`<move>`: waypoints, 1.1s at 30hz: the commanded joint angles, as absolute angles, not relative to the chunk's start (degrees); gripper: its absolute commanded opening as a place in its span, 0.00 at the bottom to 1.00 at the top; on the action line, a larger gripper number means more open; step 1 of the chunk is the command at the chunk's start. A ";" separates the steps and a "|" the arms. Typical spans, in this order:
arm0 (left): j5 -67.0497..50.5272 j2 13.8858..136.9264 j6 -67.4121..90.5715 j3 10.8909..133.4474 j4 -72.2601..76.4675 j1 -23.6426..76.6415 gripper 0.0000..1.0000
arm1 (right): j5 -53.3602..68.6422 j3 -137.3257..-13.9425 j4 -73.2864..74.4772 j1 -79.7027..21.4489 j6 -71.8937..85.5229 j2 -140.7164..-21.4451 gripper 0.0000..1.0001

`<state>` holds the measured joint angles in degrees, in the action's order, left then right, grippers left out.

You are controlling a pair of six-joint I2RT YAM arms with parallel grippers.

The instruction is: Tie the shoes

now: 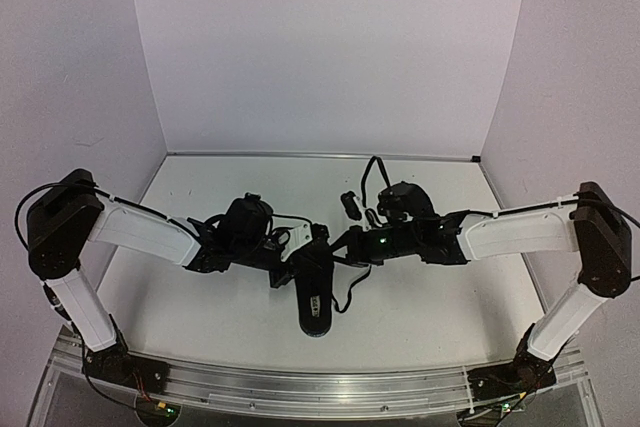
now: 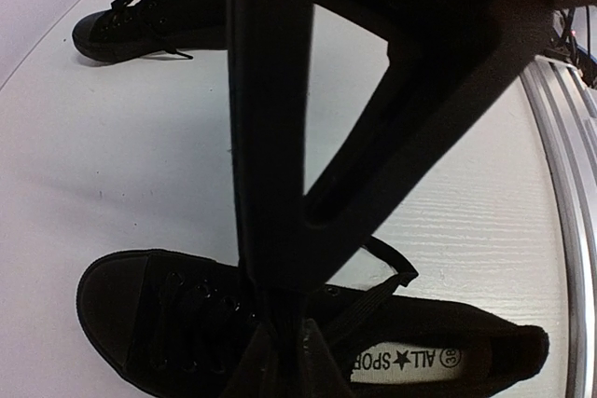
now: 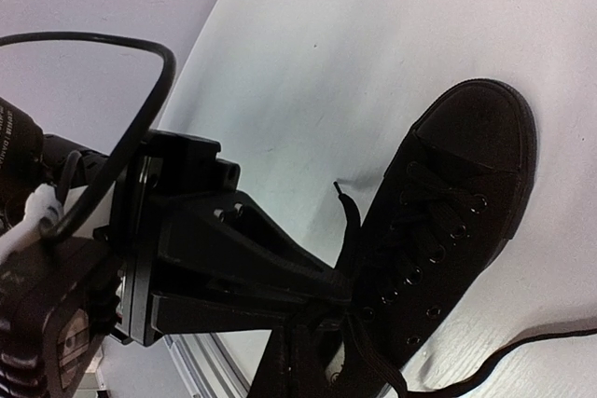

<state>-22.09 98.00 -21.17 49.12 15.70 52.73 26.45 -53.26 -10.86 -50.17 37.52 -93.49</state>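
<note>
One black shoe (image 1: 313, 297) lies mid-table with its toe pointing away from the arm bases, and its white insole label (image 2: 410, 359) shows. Both grippers meet over its tongue. My left gripper (image 1: 310, 247) (image 2: 280, 314) has its fingers together with no gap on the laces, and a lace strand (image 2: 373, 300) runs into them. My right gripper (image 1: 338, 245) (image 3: 343, 284) is shut on a lace whose tipped end (image 3: 347, 216) sticks up beside the eyelets. The other shoe (image 2: 154, 11) lies farther back, laces loose. In the top view the right arm covers most of it.
A loose lace (image 1: 348, 287) trails on the table to the right of the near shoe. An aluminium rail (image 1: 320, 382) (image 2: 569, 184) runs along the near edge. White walls close the table on the left, back and right. A black cable (image 3: 112, 72) loops by the right wrist.
</note>
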 commanded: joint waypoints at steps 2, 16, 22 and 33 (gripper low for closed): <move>-23.84 97.42 -21.37 50.72 17.62 52.91 0.00 | 24.90 -52.71 -10.69 -50.20 37.75 -90.87 0.10; -23.57 97.33 -21.90 50.45 17.59 52.91 0.00 | 11.83 -47.58 3.13 -47.26 42.50 -90.98 0.46; -23.99 97.75 -21.52 50.32 18.15 52.91 0.00 | 10.19 -50.37 5.16 -47.33 41.47 -95.95 0.46; -24.39 98.41 -21.46 50.73 19.13 52.91 0.00 | 8.79 -57.53 7.48 -49.19 39.05 -106.00 0.46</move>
